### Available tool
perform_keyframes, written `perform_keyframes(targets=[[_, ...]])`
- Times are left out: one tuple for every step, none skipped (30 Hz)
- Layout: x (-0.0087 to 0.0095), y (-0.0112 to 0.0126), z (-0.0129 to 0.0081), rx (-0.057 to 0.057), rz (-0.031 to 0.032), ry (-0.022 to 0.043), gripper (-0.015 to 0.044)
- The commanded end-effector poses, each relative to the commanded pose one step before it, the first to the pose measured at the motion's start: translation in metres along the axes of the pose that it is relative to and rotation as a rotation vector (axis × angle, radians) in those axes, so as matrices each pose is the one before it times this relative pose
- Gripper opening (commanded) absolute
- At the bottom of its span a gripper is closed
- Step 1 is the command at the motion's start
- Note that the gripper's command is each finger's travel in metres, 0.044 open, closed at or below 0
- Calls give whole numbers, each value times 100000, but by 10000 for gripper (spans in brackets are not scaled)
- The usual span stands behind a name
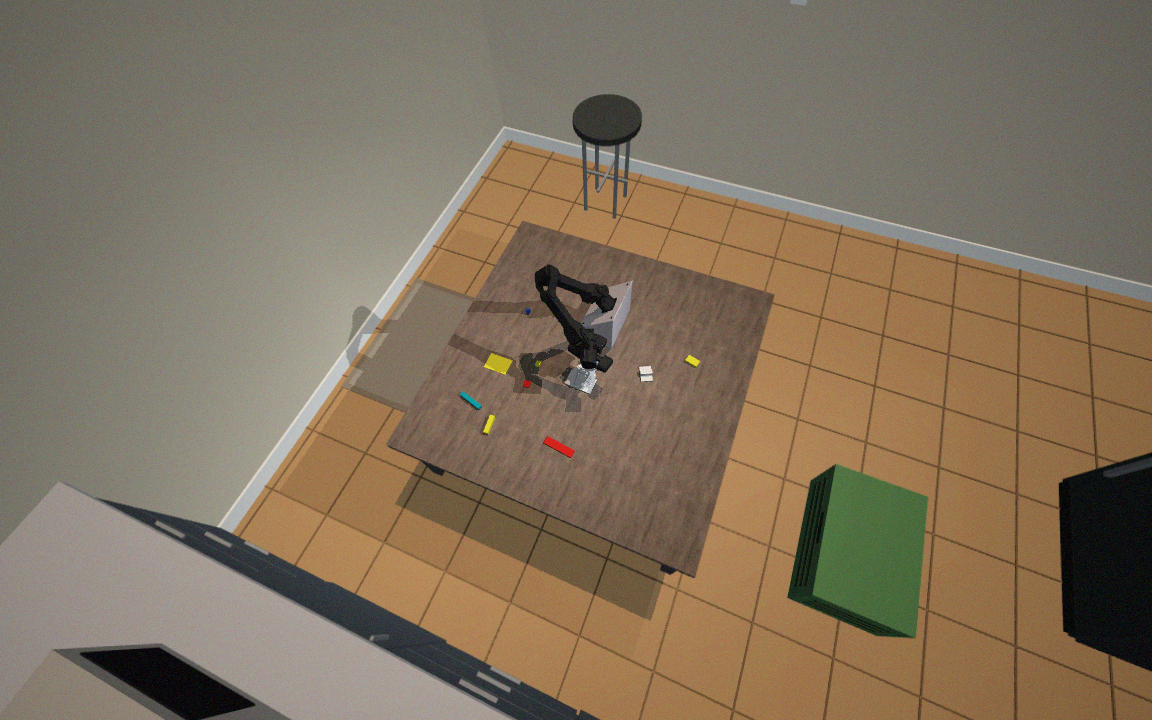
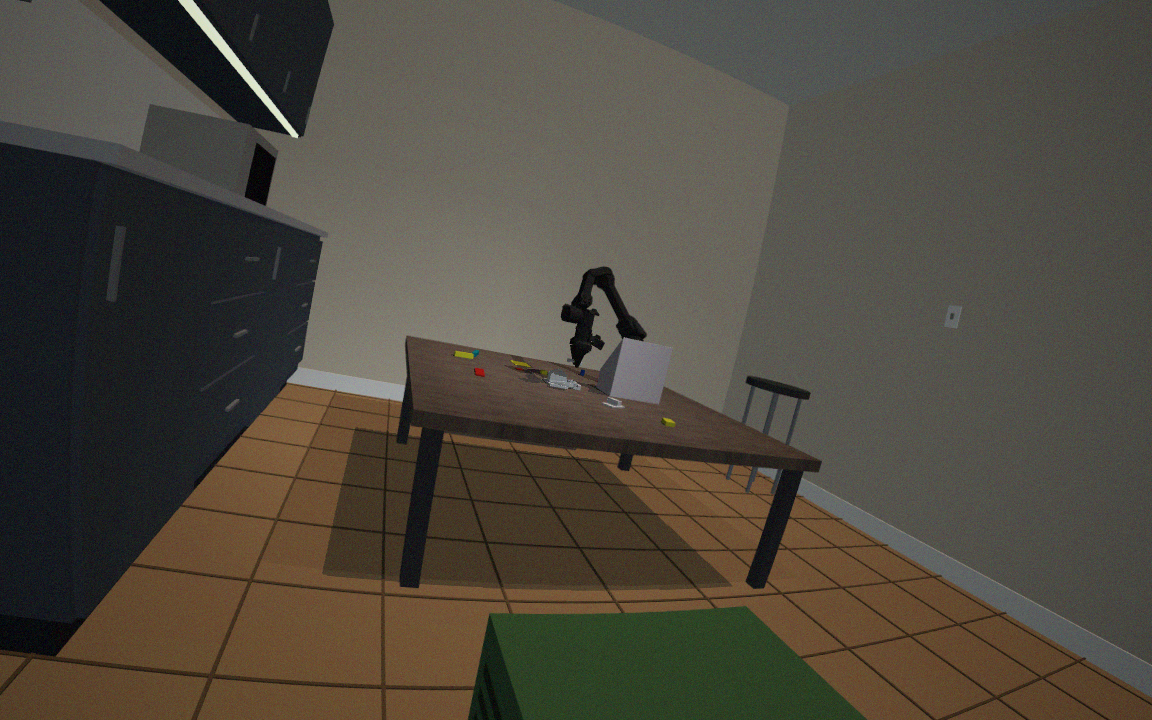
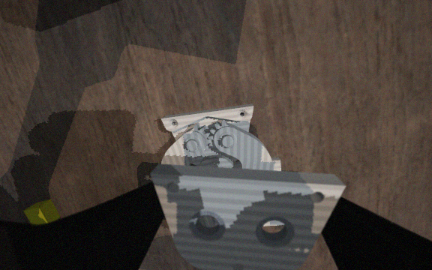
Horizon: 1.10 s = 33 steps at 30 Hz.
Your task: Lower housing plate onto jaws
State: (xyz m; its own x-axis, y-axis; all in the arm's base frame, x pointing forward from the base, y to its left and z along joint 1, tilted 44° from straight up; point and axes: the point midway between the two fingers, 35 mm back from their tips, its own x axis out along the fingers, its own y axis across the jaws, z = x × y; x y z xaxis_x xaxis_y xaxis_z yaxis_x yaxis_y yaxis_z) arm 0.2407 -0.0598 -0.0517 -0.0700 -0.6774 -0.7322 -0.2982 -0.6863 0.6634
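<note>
My gripper (image 3: pixel 240 190) (image 2: pixel 577 361) is shut on the grey housing plate (image 3: pixel 238 184), one finger at each side edge. The plate has two large round holes and a small corner hole showing. It is held above the table, nearer the camera than the lower housing (image 3: pixel 255 151) (image 1: pixel 580 381) (image 2: pixel 562 382), and hides that housing's near part in the wrist view. Two geared jaws lie on the lower housing; their round stubs, the left stub (image 3: pixel 192 145) and the right stub (image 3: pixel 227 141), show just beyond the plate's far edge. The jaw tips are hidden.
A pale wedge-shaped box (image 1: pixel 618 313) (image 2: pixel 643 371) stands beside the arm. A small yellow block (image 3: pixel 49 212) lies left of the housing. Also on the table (image 1: pixel 652 483) are a yellow plate (image 1: pixel 498 363), a teal bar (image 1: pixel 470 400), a red bar (image 1: pixel 558 446) and white pieces (image 1: pixel 645 373).
</note>
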Motion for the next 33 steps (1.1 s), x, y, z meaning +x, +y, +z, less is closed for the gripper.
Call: perform_keyframes(targets=[[177, 1271, -24, -11569, 1156, 155, 351], [43, 241, 31, -2351, 204, -61, 351], [36, 196, 32, -1929, 169, -56, 351], [22, 117, 22, -1158, 102, -36, 351], [7, 39, 8, -386, 34, -12, 351], [0, 0, 0, 0, 0, 0, 351], [0, 0, 0, 0, 0, 0, 351], [0, 0, 0, 0, 0, 0, 351], [0, 0, 0, 0, 0, 0, 351], [0, 0, 0, 0, 0, 0, 351], [0, 0, 0, 0, 0, 0, 351], [0, 0, 0, 0, 0, 0, 351], [0, 0, 0, 0, 0, 0, 351], [0, 0, 0, 0, 0, 0, 351], [0, 0, 0, 0, 0, 0, 351], [0, 0, 0, 0, 0, 0, 351], [0, 0, 0, 0, 0, 0, 351], [0, 0, 0, 0, 0, 0, 351], [0, 0, 0, 0, 0, 0, 351], [0, 0, 0, 0, 0, 0, 351], [0, 0, 0, 0, 0, 0, 351], [0, 0, 0, 0, 0, 0, 351], [0, 0, 0, 0, 0, 0, 351], [0, 0, 0, 0, 0, 0, 351], [0, 0, 0, 0, 0, 0, 351], [0, 0, 0, 0, 0, 0, 351], [0, 0, 0, 0, 0, 0, 351], [0, 0, 0, 0, 0, 0, 351], [0, 0, 0, 0, 0, 0, 351], [0, 0, 0, 0, 0, 0, 351], [0, 0, 0, 0, 0, 0, 351], [0, 0, 0, 0, 0, 0, 351], [0, 15, 43, 7, 1, -2, 351]])
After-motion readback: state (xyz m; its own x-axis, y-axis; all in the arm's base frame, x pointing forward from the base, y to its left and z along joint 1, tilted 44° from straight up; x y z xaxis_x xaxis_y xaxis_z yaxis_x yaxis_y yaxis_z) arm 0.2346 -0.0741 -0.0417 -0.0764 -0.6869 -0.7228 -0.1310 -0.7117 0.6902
